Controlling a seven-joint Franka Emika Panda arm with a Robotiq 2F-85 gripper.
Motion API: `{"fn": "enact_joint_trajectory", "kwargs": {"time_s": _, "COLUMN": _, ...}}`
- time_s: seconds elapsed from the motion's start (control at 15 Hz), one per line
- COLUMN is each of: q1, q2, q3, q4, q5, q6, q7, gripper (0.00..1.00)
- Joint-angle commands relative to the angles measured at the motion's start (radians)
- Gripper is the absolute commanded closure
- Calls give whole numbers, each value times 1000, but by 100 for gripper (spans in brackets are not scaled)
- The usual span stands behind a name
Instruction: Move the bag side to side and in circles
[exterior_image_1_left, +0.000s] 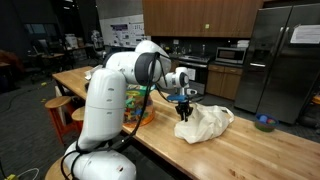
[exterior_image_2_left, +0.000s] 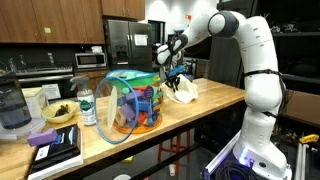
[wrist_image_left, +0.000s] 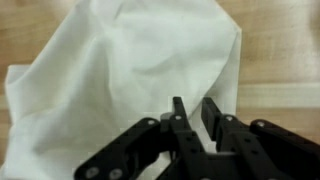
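Observation:
A crumpled white bag (exterior_image_1_left: 208, 123) lies on the wooden table (exterior_image_1_left: 250, 150). It also shows in an exterior view (exterior_image_2_left: 186, 91) and fills most of the wrist view (wrist_image_left: 120, 70). My gripper (exterior_image_1_left: 185, 110) points down at the bag's edge nearest the toy bin; it also shows in an exterior view (exterior_image_2_left: 172, 82). In the wrist view the two black fingers (wrist_image_left: 194, 115) stand close together with a fold of the white bag beneath them. The gripper is partly open above the bag.
A clear bin of colourful toys (exterior_image_2_left: 132, 105) (exterior_image_1_left: 137, 105) stands beside the bag, also seen behind the arm. A spray bottle (exterior_image_2_left: 87, 106), a bowl (exterior_image_2_left: 58, 113) and books (exterior_image_2_left: 55, 150) lie further along. A green bowl (exterior_image_1_left: 264, 123) sits beyond the bag.

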Motion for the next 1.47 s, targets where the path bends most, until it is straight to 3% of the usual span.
{"fn": "enact_joint_trajectory", "kwargs": {"time_s": 0.0, "q1": 38, "q2": 49, "q3": 5, "q4": -26, "q5": -22, "q6": -46, "q7": 62, "gripper": 43}}
{"fn": "enact_joint_trajectory", "kwargs": {"time_s": 0.4, "q1": 52, "q2": 86, "q3": 10, "q4": -8, "q5": -4, "q6": -112, "q7": 64, "gripper": 2}}
{"fn": "enact_joint_trajectory", "kwargs": {"time_s": 0.47, "q1": 53, "q2": 93, "q3": 8, "q4": 4, "q5": 3, "q6": -136, "q7": 75, "gripper": 1}}
{"fn": "enact_joint_trajectory", "kwargs": {"time_s": 0.53, "q1": 51, "q2": 81, "q3": 8, "q4": -15, "q5": -13, "q6": -96, "q7": 62, "gripper": 11}}
{"fn": "enact_joint_trajectory", "kwargs": {"time_s": 0.67, "q1": 51, "q2": 85, "q3": 9, "q4": -13, "q5": -12, "q6": -112, "q7": 63, "gripper": 1}}
{"fn": "enact_joint_trajectory", "kwargs": {"time_s": 0.93, "q1": 52, "q2": 88, "q3": 9, "q4": -9, "q5": -11, "q6": -117, "q7": 63, "gripper": 0}}
{"fn": "enact_joint_trajectory", "kwargs": {"time_s": 1.4, "q1": 57, "q2": 14, "q3": -65, "q4": 65, "q5": -186, "q6": 47, "q7": 181, "gripper": 0}}
